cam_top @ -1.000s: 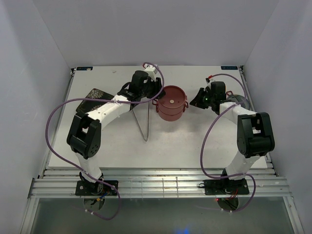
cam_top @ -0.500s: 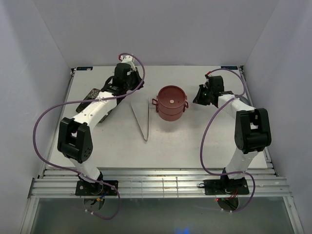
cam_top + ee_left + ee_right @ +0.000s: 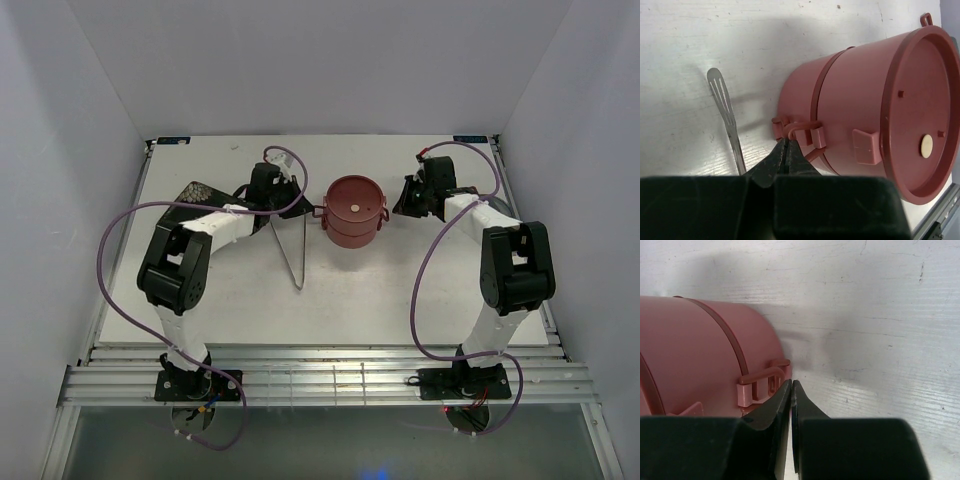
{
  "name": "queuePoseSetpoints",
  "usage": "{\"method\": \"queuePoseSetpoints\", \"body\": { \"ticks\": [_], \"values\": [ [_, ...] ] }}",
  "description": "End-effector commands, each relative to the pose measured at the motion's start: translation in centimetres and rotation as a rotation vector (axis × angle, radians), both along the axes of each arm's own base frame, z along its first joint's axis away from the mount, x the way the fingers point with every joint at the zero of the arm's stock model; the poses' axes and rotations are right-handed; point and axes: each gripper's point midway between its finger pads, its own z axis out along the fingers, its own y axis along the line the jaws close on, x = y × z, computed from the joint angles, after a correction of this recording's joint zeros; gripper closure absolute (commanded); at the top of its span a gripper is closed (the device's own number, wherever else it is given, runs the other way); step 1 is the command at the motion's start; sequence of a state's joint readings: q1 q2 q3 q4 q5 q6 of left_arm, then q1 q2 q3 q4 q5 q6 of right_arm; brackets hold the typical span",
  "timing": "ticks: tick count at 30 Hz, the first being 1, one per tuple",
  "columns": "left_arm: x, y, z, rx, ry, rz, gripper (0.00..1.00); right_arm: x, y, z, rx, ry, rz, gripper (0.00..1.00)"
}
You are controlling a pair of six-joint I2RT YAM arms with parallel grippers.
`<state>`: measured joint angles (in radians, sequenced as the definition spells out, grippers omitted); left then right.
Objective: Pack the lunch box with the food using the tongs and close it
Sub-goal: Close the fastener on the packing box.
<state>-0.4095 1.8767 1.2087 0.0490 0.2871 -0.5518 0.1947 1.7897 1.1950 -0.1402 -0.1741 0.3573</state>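
Note:
The lunch box (image 3: 352, 212) stands in the middle of the table, dusty red, its tiers stacked and the flat lid on top. My left gripper (image 3: 312, 208) is shut, its tips (image 3: 785, 141) touching the side handle (image 3: 802, 131) on the box's left. My right gripper (image 3: 393, 211) is shut too, with its tips (image 3: 791, 383) just beside the right side handle (image 3: 762, 377). The tongs (image 3: 292, 245) lie flat on the table left of the box, and one silver arm (image 3: 725, 107) shows in the left wrist view. The food is hidden.
A dark floral plate (image 3: 195, 192) lies at the left, partly under my left arm. White walls close in the table on the left, right and back. Purple cables loop off both arms.
My left arm swung out to the back left, then came back to the box's left handle with its jaws now shut. The right gripper edged closer to the box.

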Motion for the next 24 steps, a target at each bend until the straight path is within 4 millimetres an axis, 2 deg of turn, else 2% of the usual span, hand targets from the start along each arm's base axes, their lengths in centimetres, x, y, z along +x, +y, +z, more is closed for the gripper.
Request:
{"method": "queuePoseSetpoints", "body": {
  "ticks": [1,4,14,20,24],
  "values": [
    [0.0,-1.5,1.6,-0.078,-0.047,-0.048,1.0,0.0,0.0,-0.6,-0.013,0.005,0.017,0.92],
    [0.1,-1.4,0.4,-0.062,-0.029,-0.045,1.0,0.0,0.1,-0.7,-0.011,0.007,0.021,0.92],
    [0.3,-1.9,-1.1,-0.058,-0.003,-0.06,1.0,-0.2,0.7,-1.5,-0.009,0.028,0.034,0.92],
    [0.1,-2.4,-2.5,-0.057,0.021,-0.071,1.0,-0.2,1.7,-1.8,-0.013,0.034,0.053,0.92],
    [0.0,-2.6,-2.7,-0.059,0.022,-0.074,1.0,-0.3,2.2,-2.1,-0.022,0.039,0.064,0.92]
  ]
}}
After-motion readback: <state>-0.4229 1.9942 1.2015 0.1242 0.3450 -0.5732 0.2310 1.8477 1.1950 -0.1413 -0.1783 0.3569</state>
